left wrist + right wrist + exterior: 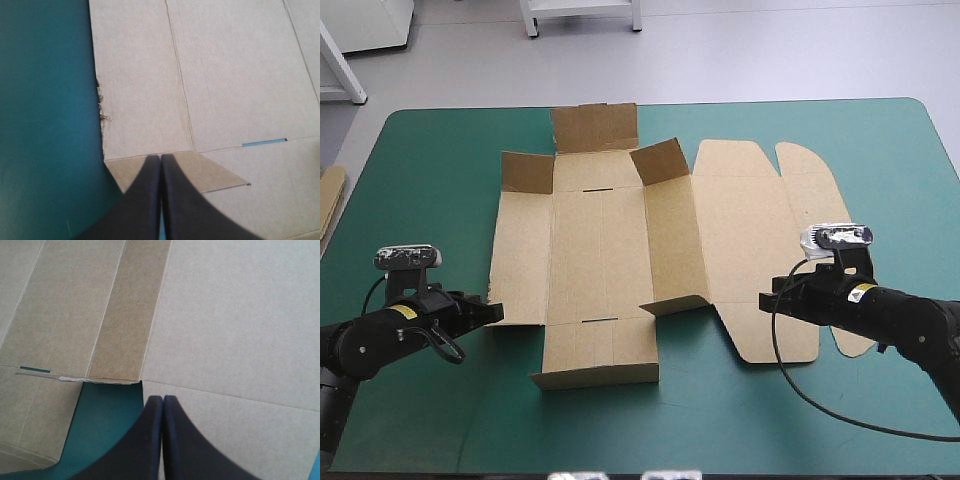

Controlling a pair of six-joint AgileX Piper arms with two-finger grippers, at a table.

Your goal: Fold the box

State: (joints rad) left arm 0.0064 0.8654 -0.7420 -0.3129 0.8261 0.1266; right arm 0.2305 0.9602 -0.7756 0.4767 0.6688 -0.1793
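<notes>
Box [600, 250], brown, largely flat on table [440, 160].
Left tool [160, 159], right tool [163, 399]: closed, empty, flanking it, presumably to nudge walls.

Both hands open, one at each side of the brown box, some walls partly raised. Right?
No, both are shut. The left hand and right hand each close to a pointed arch, as the wrist views show. The rest holds: one at each side of the box, some walls partly raised.
</notes>
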